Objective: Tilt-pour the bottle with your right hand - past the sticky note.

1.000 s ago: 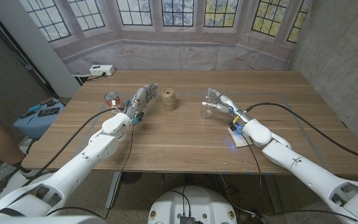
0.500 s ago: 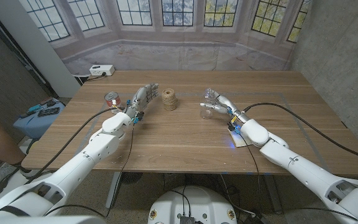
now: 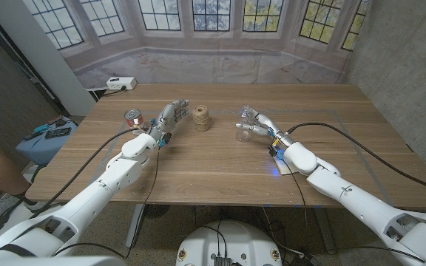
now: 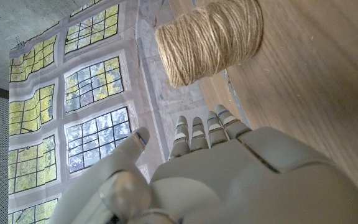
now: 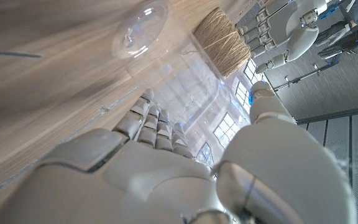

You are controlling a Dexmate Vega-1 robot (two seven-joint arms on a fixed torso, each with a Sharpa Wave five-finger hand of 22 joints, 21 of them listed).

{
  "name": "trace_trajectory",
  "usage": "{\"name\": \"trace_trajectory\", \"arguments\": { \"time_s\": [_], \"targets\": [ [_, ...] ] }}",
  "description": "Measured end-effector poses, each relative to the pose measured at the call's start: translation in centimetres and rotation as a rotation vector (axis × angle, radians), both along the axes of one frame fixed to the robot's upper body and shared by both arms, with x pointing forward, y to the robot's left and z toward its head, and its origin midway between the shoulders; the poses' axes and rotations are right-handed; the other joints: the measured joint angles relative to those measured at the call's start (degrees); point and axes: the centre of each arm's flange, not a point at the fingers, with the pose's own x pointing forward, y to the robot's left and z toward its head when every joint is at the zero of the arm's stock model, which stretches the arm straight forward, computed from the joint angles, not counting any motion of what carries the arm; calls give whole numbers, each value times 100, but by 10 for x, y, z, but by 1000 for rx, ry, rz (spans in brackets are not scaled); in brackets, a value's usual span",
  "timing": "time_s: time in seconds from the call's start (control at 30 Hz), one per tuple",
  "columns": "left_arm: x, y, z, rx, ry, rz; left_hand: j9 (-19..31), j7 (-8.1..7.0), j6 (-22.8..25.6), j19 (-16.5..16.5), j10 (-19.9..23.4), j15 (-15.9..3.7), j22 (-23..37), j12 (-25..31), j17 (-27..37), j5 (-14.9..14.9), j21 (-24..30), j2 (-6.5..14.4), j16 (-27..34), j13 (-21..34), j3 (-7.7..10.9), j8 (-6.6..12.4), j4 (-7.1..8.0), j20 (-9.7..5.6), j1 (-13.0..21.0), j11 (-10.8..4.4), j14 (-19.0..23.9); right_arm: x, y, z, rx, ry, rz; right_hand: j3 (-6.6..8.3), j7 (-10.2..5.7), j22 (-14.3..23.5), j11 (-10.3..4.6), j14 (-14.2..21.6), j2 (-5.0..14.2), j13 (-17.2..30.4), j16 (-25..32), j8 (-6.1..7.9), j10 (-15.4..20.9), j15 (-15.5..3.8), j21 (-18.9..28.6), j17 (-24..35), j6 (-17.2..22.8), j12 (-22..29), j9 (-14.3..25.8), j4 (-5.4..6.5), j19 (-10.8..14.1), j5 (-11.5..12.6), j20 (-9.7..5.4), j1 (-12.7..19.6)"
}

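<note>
Right hand (image 3: 261,125) reaches to grasp a clear plastic bottle (image 3: 245,127), fingers open round its body; in the right wrist view the fingers (image 5: 149,121) lie along the transparent wall with the thumb (image 5: 267,106) on the far side, so the coming hold reads as a full wrap, not a pinch. The bottle sits toward the table's middle, right of the twine spool (image 3: 202,117) and well apart from it, upright with its neck pointing up. It stands on the wooden table (image 3: 220,162). Contents not discernible; bottle appears empty or nearly so. A small pale square near the right wrist (image 3: 285,165), probably the sticky note, lies on the table on the robot's side of the bottle, partly hidden by the arm. Left hand (image 3: 167,120) stands idle on its edge left of the spool, fingers straight and together-ish, holding nothing; a small tin (image 3: 132,116) lies just beyond it to the left. Judgement: the tilt-pour step is yet to start, with the hand still reaching to grasp the bottle. Next move calls for closing the fingers round the bottle, grip kept firm so the slick plastic does not slip, then tilting the bottle.
</note>
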Motion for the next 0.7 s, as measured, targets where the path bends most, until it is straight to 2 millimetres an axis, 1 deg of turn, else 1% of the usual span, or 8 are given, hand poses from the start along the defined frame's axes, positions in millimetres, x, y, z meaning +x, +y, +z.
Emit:
{"name": "trace_trajectory", "arguments": {
  "time_s": [0.1,0.2,0.3,0.43,0.5,0.53,0.6,0.7],
  "targets": [
    [0,0,0,0,0,0,0,0,0,0,13,0,0,0,0,0,0,0,0,0,0,0,0,0,0,13,0,0,1,-1,1,2,2,15,2,0,-53,66,30,51,38,0,53,-64,32,27,84,78,13,15,30,0,-30,30],
    [-1,0,-2,0,3,1,0,0,0,0,13,0,0,0,0,0,0,0,0,0,0,0,0,0,0,13,0,0,2,-1,3,-4,-1,54,2,0,-78,177,44,125,75,44,161,-114,43,65,172,183,27,6,110,0,-30,65],
    [-2,0,-4,-1,5,1,0,0,-1,0,13,0,0,0,0,0,0,0,0,0,0,0,0,0,0,13,0,0,3,-1,5,-9,-4,95,14,27,-125,315,43,221,116,85,268,-169,43,101,314,318,51,-1,177,45,-88,149],
    [-3,1,-5,-4,6,3,-1,0,-1,0,13,0,0,0,0,0,0,0,0,0,0,0,0,0,0,13,-1,1,3,-3,8,-7,-7,133,17,29,-165,459,52,328,160,133,373,-232,62,153,453,473,67,-9,277,45,-111,218],
    [-4,1,-5,-5,6,3,0,-1,-1,0,13,0,0,0,0,0,0,0,0,0,0,0,0,0,0,13,-1,1,3,-3,10,-12,-10,133,25,29,-167,544,30,386,182,162,454,-254,88,176,555,557,80,-9,355,45,-111,241],
    [-4,1,-5,-6,6,4,-1,-1,-1,0,13,0,0,0,0,0,0,0,0,0,0,0,0,0,0,13,-1,1,4,-4,10,-12,-11,150,35,29,-188,548,55,403,189,168,474,-259,88,188,567,590,80,-26,355,45,-111,266],
    [-4,1,-5,-7,7,5,-1,-1,-1,0,13,0,0,0,0,0,0,0,0,0,0,0,0,0,0,13,-1,1,4,-4,11,-12,-12,190,51,29,-172,601,30,443,202,189,503,-311,88,203,629,640,80,0,378,45,-131,287],
    [-4,1,-6,-8,7,6,-1,-1,-1,0,13,-1,0,0,0,0,0,0,0,0,0,0,0,0,0,13,-1,2,4,-6,12,-11,-14,189,47,29,-182,663,43,498,223,212,554,-312,88,230,713,719,104,-2,416,89,-132,318]
  ]
}}
